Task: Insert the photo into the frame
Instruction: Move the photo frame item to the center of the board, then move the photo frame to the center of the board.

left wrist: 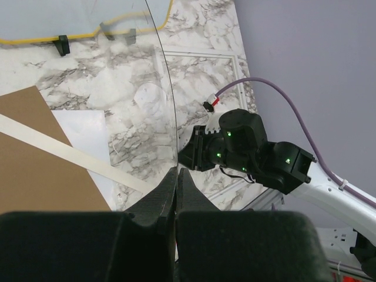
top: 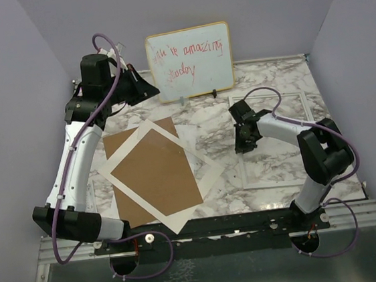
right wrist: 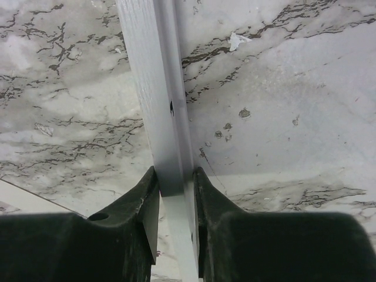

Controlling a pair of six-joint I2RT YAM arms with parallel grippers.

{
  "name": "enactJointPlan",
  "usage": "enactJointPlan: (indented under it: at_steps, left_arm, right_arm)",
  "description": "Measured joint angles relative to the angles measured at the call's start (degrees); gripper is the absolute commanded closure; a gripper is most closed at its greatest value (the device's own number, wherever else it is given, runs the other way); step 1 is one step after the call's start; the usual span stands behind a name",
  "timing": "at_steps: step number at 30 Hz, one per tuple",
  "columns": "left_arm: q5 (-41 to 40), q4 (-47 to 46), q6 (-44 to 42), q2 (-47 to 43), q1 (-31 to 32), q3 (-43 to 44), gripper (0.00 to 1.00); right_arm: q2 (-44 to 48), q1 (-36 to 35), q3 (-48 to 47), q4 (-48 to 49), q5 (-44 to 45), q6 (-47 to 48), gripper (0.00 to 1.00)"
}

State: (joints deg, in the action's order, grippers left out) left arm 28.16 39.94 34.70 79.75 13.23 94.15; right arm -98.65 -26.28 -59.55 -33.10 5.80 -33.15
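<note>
My left gripper (top: 153, 89) is raised at the back left, shut on the edge of a clear glossy pane (left wrist: 165, 88) that stands upright and curves away from its jaws (left wrist: 177, 171). The pane hardly shows in the top view. The frame's thin white rim (top: 284, 93) lies flat on the marble at the right, also in the left wrist view (left wrist: 200, 53). My right gripper (top: 244, 144) is shut on its near-left rim (right wrist: 154, 88). A plain white sheet (left wrist: 82, 135), perhaps the photo's back, lies partly under the mat. No printed side shows.
A white mat (top: 176, 221) with a cut-out window lies askew over the brown backing board (top: 154, 175) at centre left. The whiteboard (top: 190, 61) with red writing stands on clips at the back. Purple walls close both sides.
</note>
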Motion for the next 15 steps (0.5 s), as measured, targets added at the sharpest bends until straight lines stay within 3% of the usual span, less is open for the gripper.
enactJointPlan:
  at_steps: [15]
  left_arm:
    - [-0.4,0.0,-0.3,1.1,0.4,0.1,1.00]
  right_arm:
    - [-4.1,-6.7,-5.4,2.1,-11.6,-7.9,0.81]
